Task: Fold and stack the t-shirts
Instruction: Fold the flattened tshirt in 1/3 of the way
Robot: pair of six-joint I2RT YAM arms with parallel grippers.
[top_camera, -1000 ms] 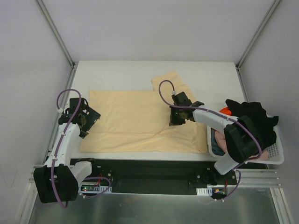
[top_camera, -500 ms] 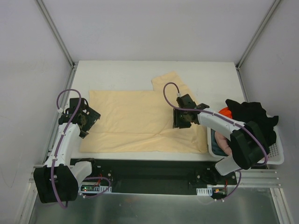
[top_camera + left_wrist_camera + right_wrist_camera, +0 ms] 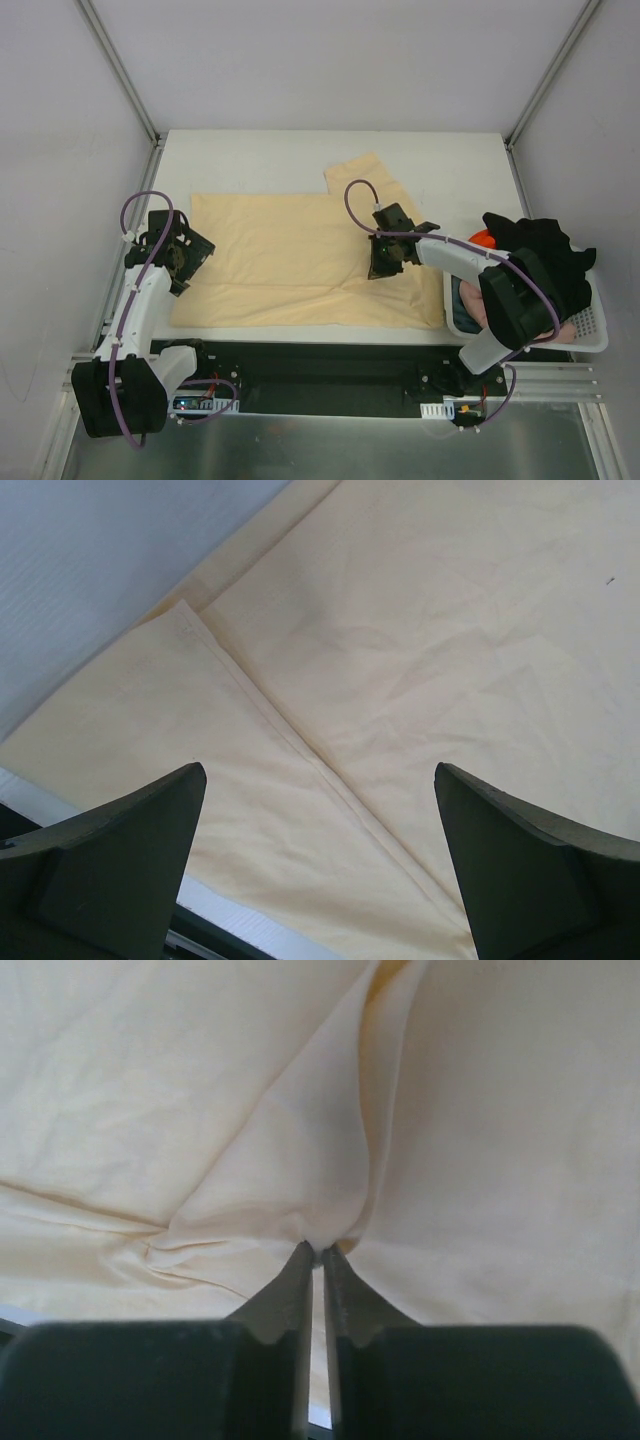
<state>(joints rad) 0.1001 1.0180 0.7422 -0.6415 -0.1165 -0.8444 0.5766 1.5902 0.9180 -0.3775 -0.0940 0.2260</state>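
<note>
A white table [image 3: 270, 160] fills the middle of the booth. At the table's near right corner sits a white plastic lattice basket [image 3: 592, 338], reaching out past its right edge. Plain white walls [image 3: 330, 60] rise behind the table and on both sides, with slanted metal posts [image 3: 115, 65] at its far corners. A black strip [image 3: 330, 362] runs along its near edge.

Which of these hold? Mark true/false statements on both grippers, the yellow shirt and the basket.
The right gripper is shut on a pinch of the peach-yellow shirt. True.
The left gripper is clamped on the shirt's hem. False: its jaws stand wide open, holding nothing.
A black shirt is heaped on the white basket. True.
The peach-yellow shirt sits folded inside the basket. False: it lies spread on the table.
</note>
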